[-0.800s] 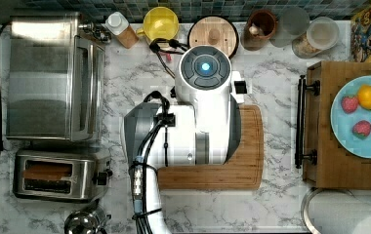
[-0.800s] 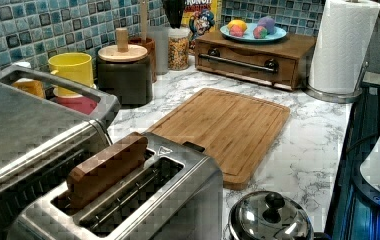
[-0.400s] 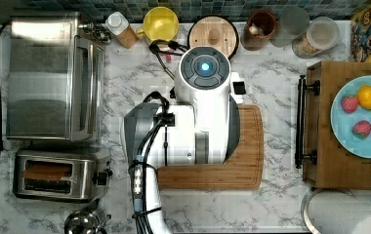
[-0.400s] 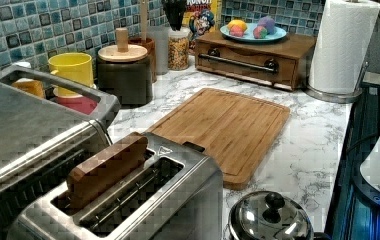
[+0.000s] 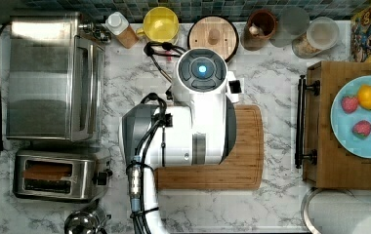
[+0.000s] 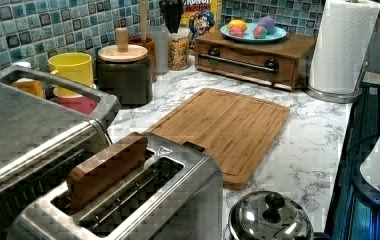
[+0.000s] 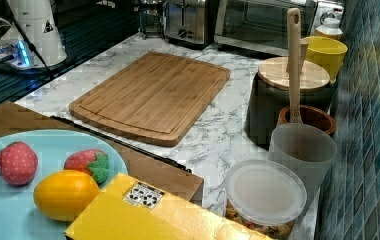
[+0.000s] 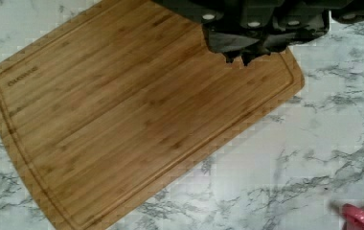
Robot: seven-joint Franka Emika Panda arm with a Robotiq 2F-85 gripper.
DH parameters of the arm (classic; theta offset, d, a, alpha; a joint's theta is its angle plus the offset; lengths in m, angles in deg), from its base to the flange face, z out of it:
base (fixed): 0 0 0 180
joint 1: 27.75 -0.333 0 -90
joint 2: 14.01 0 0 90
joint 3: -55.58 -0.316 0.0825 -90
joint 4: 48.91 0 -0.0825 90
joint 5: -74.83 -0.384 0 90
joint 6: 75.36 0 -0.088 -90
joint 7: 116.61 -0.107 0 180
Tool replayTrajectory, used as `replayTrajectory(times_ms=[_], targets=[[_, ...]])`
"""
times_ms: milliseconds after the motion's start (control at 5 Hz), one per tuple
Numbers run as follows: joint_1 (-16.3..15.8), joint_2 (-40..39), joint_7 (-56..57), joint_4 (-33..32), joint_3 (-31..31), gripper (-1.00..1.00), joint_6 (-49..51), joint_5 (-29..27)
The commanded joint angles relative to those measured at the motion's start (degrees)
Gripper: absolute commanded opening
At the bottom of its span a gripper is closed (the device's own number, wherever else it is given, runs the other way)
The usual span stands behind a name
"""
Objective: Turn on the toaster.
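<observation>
One slice sits in the toaster point(image 5: 59, 174), lever point(image 5: 101, 176) up; gripper point(image 8: 244, 55) over the cutting board point(image 8: 137, 115), fingers look pressed together, holding nothing

Little can be read. The cereal box point(image 6: 198, 19) at the back of the table bears letters cut off at the picture's edge, roughly "RUNCH". The cutting board point(image 8: 137, 115) beneath the tool has a burnt-in brand mark, illegible.
</observation>
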Motion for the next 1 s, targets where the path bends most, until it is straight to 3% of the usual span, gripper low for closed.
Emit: replayTrajectory(times_ms=[200, 600, 1000], targets=[[-6.0, 4.4, 8.0, -10.0, -8.5, -1.00, -7.5, -6.1], [-6.3, 8.5, 12.0, -15.8, -13.1, -1.00, -10.0, -8.6], [-8.8, 17.8, 16.2, -23.1, -12.8, -1.00, -12.4, -11.0]])
